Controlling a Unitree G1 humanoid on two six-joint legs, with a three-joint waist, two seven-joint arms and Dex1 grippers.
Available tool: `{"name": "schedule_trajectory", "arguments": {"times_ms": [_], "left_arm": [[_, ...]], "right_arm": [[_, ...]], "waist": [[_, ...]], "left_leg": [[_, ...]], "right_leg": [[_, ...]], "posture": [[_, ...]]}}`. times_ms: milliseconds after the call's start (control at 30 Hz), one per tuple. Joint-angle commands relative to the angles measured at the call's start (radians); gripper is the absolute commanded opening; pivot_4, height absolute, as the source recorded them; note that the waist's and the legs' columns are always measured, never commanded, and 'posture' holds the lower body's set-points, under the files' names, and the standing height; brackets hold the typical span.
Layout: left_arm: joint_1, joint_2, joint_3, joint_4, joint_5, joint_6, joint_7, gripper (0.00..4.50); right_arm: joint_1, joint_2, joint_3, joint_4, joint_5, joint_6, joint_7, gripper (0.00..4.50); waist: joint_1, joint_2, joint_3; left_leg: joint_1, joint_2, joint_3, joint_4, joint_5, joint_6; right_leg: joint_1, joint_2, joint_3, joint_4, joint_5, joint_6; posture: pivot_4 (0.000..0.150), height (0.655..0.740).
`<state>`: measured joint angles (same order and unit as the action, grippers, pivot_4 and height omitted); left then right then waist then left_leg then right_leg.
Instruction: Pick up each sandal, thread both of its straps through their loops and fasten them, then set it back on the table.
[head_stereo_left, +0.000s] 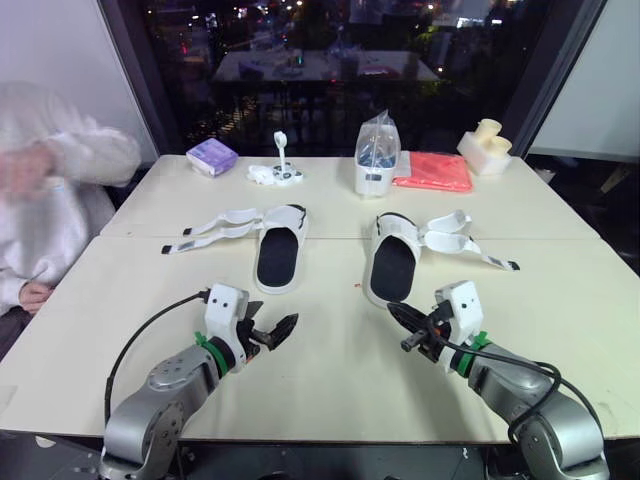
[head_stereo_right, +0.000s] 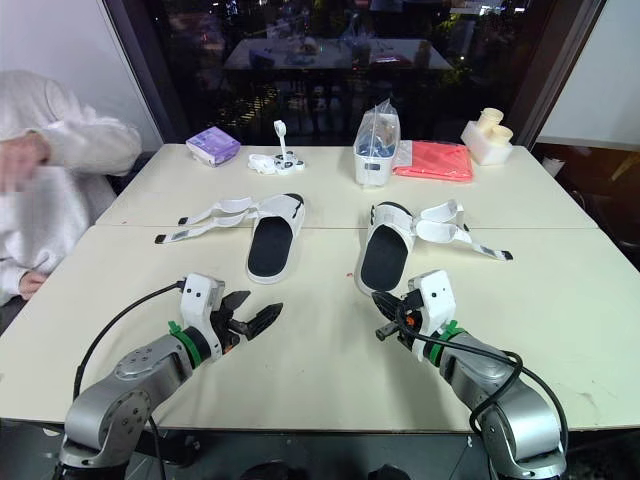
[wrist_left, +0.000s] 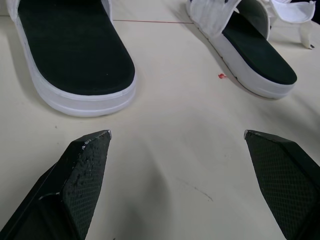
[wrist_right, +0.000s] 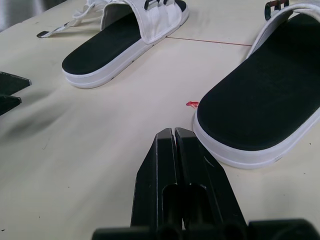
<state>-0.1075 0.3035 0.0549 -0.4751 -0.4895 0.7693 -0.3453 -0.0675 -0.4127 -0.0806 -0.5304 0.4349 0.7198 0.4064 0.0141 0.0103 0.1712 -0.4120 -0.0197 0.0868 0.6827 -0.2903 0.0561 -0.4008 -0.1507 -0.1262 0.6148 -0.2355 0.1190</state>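
Dark window (head_stereo_left: 330, 60) behind, pale table (head_stereo_left: 330, 375) in front. Head views: left sandal (head_stereo_left: 278, 250) & right sandal (head_stereo_left: 392, 262) lie side by side mid-table, soles down, heels toward the robot. The left sandal's straps (head_stereo_left: 215, 228) trail out flat to the robot's left, the right one's go out to its right, and none are fastened. Left gripper (head_stereo_left: 278, 332) hovers nr the table short of the left sandal, fingers spread, holding nothing. Right gripper (head_stereo_left: 395, 310) sits just short of the right sandal's heel, fingers pressed together, also empty. Far side has a purple box (head_stereo_left: 211, 157), plastic bag (head_stereo_left: 378, 150) & red cloth (head_stereo_left: 433, 171). A person (head_stereo_left: 50, 190) sits at the robot's left.

Left wrist view: the two fingers stand wide apart w/ bare table between them. The left sandal's heel is close ahead, not touched, w/ a red speck (wrist_left: 221, 76) beyond.

Right wrist view: fingers closed flat against each other. The right sandal's heel is just beside them. Buckle loops (wrist_right: 156, 4) show on the left sandal's band.

Step, as I read it: very start, approach before the 1st pick-up, nothing threaded yet. Next prob. calls for opening the right fingers, gripping one sandal by its sole edge or band & lifting it. The other gripper would then pinch a strap end and aim it at its loop.
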Motion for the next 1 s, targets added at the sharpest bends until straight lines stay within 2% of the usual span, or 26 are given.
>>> {"name": "schedule_trajectory", "arguments": {"times_ms": [33,967,1000], "left_arm": [[-0.01,0.019,0.005,-0.028,0.01,-0.035,-0.008,4.48],[-0.02,0.015,0.006,-0.043,-0.037,-0.01,-0.003,4.48],[-0.02,0.014,0.005,-0.044,-0.037,-0.01,-0.002,4.5]], "right_arm": [[-0.004,-0.013,0.003,-0.054,0.004,-0.012,0.003,0.0],[-0.019,-0.044,0.02,-0.055,-0.023,-0.019,-0.006,0.0],[-0.039,-0.039,0.014,-0.037,-0.043,-0.028,-0.027,0.25]], "waist": [[-0.001,0.0,0.0],[-0.001,0.0,0.0],[-0.001,0.0,0.0]], "left_leg": [[0.0,0.0,0.0,0.0,0.0,0.0],[0.0,0.0,0.0,0.0,0.0,0.0],[0.0,0.0,0.0,0.0,0.0,0.0]], "right_leg": [[0.0,0.0,0.0,0.0,0.0,0.0],[0.0,0.0,0.0,0.0,0.0,0.0],[0.0,0.0,0.0,0.0,0.0,0.0]], "posture": [[0.15,0.74],[0.15,0.74],[0.15,0.74]]}}
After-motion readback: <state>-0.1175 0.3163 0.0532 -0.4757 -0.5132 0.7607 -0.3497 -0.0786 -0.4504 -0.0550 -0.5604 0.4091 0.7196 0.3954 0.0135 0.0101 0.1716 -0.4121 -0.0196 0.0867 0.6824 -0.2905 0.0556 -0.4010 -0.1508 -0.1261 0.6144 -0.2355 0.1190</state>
